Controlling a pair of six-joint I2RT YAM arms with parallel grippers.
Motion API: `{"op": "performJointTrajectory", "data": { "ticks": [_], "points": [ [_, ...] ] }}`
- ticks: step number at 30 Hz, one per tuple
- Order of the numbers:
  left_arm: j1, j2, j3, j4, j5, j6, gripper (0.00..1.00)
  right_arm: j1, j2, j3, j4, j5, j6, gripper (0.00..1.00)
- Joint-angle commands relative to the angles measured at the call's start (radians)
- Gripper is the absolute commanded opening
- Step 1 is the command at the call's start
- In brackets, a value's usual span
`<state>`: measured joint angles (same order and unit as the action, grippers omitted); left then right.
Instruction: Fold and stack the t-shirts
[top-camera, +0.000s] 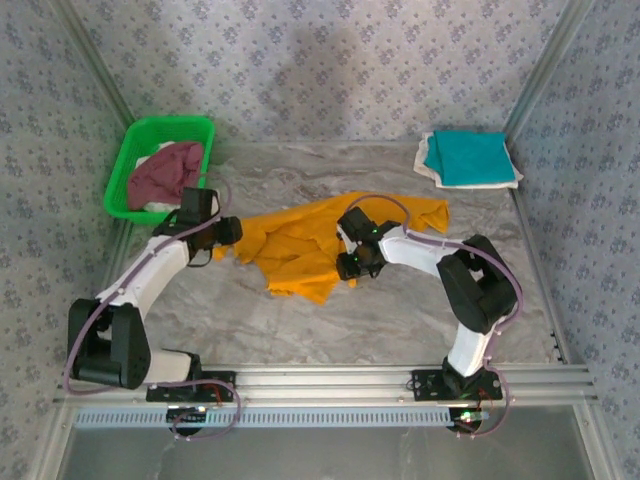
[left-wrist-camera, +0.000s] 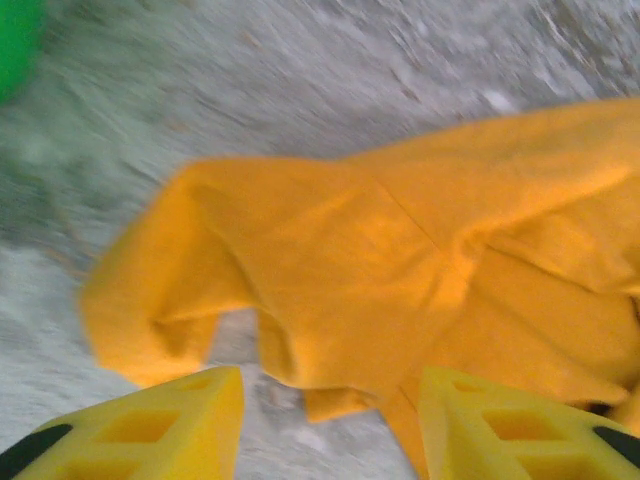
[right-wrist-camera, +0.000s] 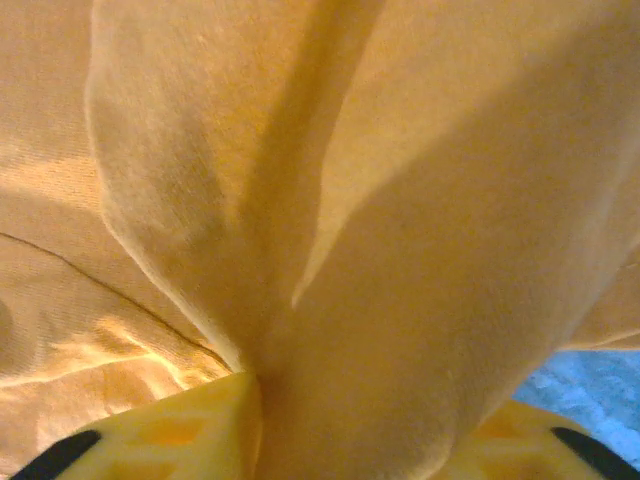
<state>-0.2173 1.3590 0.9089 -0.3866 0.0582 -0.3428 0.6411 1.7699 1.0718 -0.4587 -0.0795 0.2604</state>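
Claw R (right-wrist-camera: 355, 435) closing on 1 orange tee (top-camera: 295, 250); claw L (left-wrist-camera: 330, 425) apart; 1 teal tee (top-camera: 467, 157).

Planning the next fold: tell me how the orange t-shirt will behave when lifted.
Probably floppy: the orange t-shirt lies crumpled in soft folds on the table. It would likely sag from any pinch, like the ridge bunched in the right hand. It seems light, a thin knit.

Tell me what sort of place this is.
Probably a robot test booth, not a home: wallpapered panels, robot arms bolted to a metal rail, and a marble-look table holding an orange t-shirt.
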Motion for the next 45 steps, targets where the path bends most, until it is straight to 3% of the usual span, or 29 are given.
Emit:
{"op": "performJointTrajectory", "data": {
  "ticks": [1, 4, 10, 14, 16, 19, 23, 36, 45],
  "points": [
    [-0.061, 0.084, -0.042, 0.035, 0.091, -0.05, 0.45, -0.015, -0.003, -0.004, 0.021, -0.027, -0.001, 0.23],
    [-0.067, 0.168, -0.06, 0.097, 0.091, -0.08, 0.45, -0.03, -0.018, -0.004, 0.022, -0.035, 0.002, 0.13],
    [-0.059, 0.237, -0.028, 0.11, 0.018, -0.05, 0.51, -0.082, -0.125, -0.037, 0.037, -0.03, 0.013, 0.07],
    [-0.04, 0.27, -0.027, 0.14, 0.001, -0.034, 0.33, -0.128, -0.186, -0.066, 0.06, -0.041, 0.015, 0.02],
    [-0.03, 0.271, -0.027, 0.141, -0.009, -0.029, 0.16, -0.156, -0.212, -0.071, 0.053, -0.056, 0.015, 0.0],
    [-0.018, 0.236, -0.029, 0.129, -0.02, -0.021, 0.0, -0.191, -0.265, -0.078, 0.041, -0.067, 0.013, 0.0],
    [0.004, 0.13, -0.022, 0.089, -0.028, -0.021, 0.0, -0.248, -0.353, -0.07, -0.003, -0.06, -0.007, 0.0],
    [0.015, -0.296, 0.246, -0.225, -0.133, 0.099, 0.0, -0.267, -0.697, 0.139, -0.227, 0.39, -0.145, 0.0],
    [-0.037, -0.478, 0.529, -0.444, 0.032, 0.211, 0.0, -0.038, -0.867, 0.413, -0.453, 0.716, -0.218, 0.0]
  ]
}}
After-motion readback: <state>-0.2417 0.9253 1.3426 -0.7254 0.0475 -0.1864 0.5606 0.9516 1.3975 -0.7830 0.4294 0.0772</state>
